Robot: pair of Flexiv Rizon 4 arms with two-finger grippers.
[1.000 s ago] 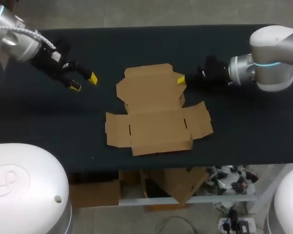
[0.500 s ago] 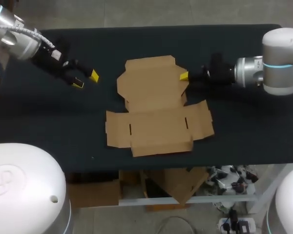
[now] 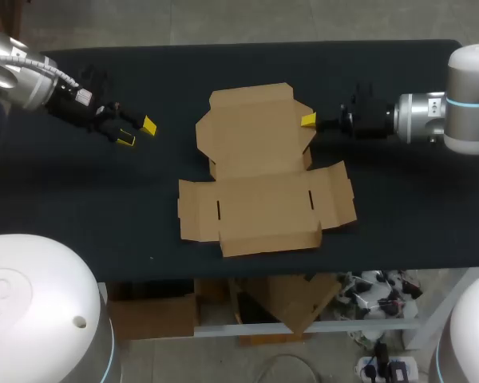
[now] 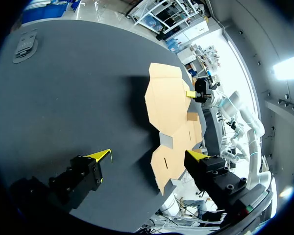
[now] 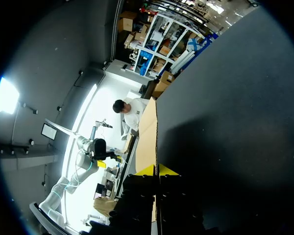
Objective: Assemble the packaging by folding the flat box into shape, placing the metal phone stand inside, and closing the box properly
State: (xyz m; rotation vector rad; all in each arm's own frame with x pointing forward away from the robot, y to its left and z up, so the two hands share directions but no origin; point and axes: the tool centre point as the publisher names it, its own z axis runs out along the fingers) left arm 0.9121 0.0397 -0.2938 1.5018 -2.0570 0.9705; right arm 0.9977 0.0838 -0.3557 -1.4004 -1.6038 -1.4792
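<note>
Head view shows your right end effector clamped on the right edge of the flat box, at the far panel. In the right wrist view the thin card edge runs in between the two yellow tips, and they press it from both sides. So the box lies to the left of that end effector, and it is already in its grip.

The box rests open near the middle of the counter. Its wide near panel runs from left to right. The far panel casts a shadow, so it looks a little lifted.

Your left end effector hangs well apart from the box, off its left side. Its fingers are spread wide with nothing between them. The box lies to its right. The right arm is the nearer one by far.

You cannot see the phone stand.

Since a second ago, the box has slid a bit to the right and away from you. The right arm has pulled back to the right with it. The left end effector is in about the same spot.
</note>
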